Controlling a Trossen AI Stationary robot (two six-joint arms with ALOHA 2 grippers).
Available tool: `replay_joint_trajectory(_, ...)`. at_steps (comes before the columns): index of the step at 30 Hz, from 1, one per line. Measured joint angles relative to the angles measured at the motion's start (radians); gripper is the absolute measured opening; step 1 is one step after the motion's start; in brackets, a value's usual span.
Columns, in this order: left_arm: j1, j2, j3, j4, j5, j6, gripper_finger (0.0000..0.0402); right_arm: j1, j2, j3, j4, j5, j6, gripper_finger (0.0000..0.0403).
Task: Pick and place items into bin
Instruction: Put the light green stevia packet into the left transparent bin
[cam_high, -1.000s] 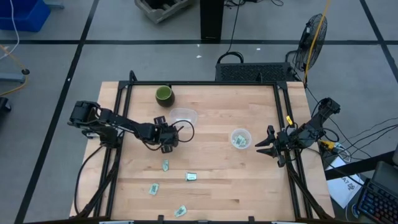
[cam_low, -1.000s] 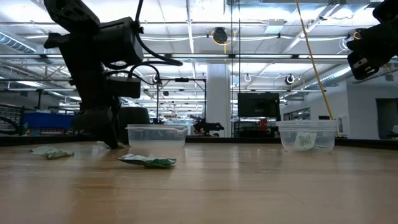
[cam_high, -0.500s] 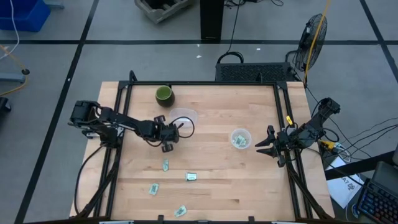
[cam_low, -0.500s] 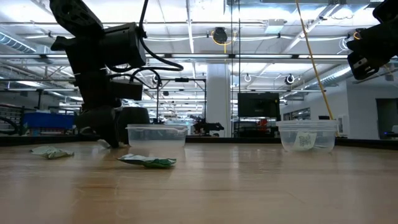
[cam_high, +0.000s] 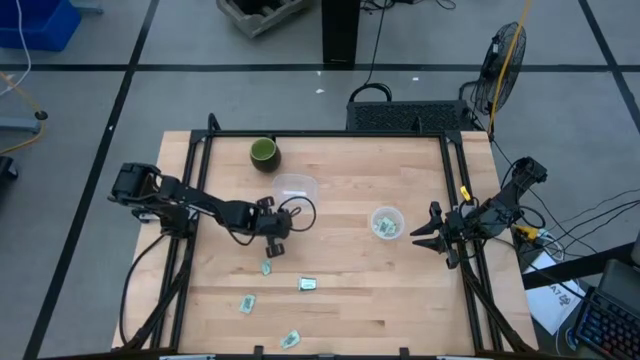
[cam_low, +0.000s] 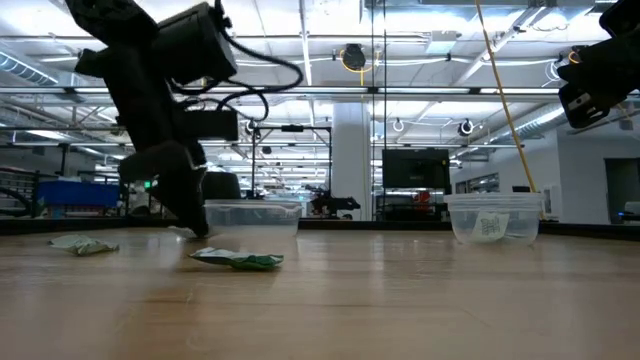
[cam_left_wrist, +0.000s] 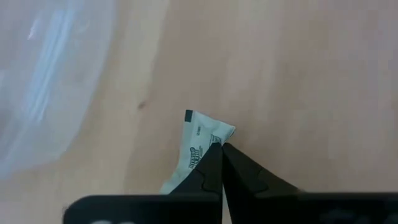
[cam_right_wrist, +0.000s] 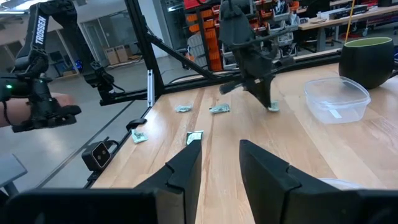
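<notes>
A: Left gripper (cam_high: 270, 250) is low over the table (cam_high: 400, 300), fingers pressed together on the edge of one packet (cam_left_wrist: 198, 149). That packet sits just beside the empty clear container (cam_high: 294, 187).

B: Other packets?

A: Loose ones nearer the front edge: (cam_high: 308, 284), (cam_high: 246, 303), (cam_high: 290, 339). A few more are already inside the round bin (cam_high: 386, 222) on the right side.

B: Right gripper?

A: Right gripper (cam_high: 424, 238) hangs next to the bin, fingers apart, nothing between them. Waiting.

B: How does the packet handle?

A: My read: very light, thin, flexible foil or paper. It crumples and the corner lifts in the wrist view. Probably slick on wood, so it can slide away from a fingertip.

B: Grip point?

A: Pinch a raised edge or corner, not the flat middle. An edge pinch can let it droop or twist.
</notes>
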Motion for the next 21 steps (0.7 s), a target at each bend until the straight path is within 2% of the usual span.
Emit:
replay_joint_trajectory(5, -0.033, 0.0, 0.075, 0.002, -0.033, 0.04, 0.0009, 0.0, 0.0, 0.0, 0.0, 0.0, 0.0, 0.01)
replay_joint_trajectory(10, -0.029, -0.001, 0.177, -0.021, -0.134, 0.136, 0.0004, 0.0, 0.0, 0.0, 0.0, 0.0, 0.0, 0.01)
replay_joint_trajectory(14, 0.018, -0.002, 0.23, -0.049, -0.237, 0.199, 0.001, 0.0, 0.0, 0.0, 0.0, 0.0, 0.0, 0.01)
replay_joint_trajectory(18, 0.106, -0.002, 0.242, -0.082, -0.24, 0.232, 0.0004, 0.0, 0.0, 0.0, 0.0, 0.0, 0.0, 0.01)
replay_joint_trajectory(21, 0.181, -0.002, 0.233, -0.084, -0.224, 0.22, 0.0015, 0.0, 0.0, 0.0, 0.0, 0.0, 0.0, 0.01)
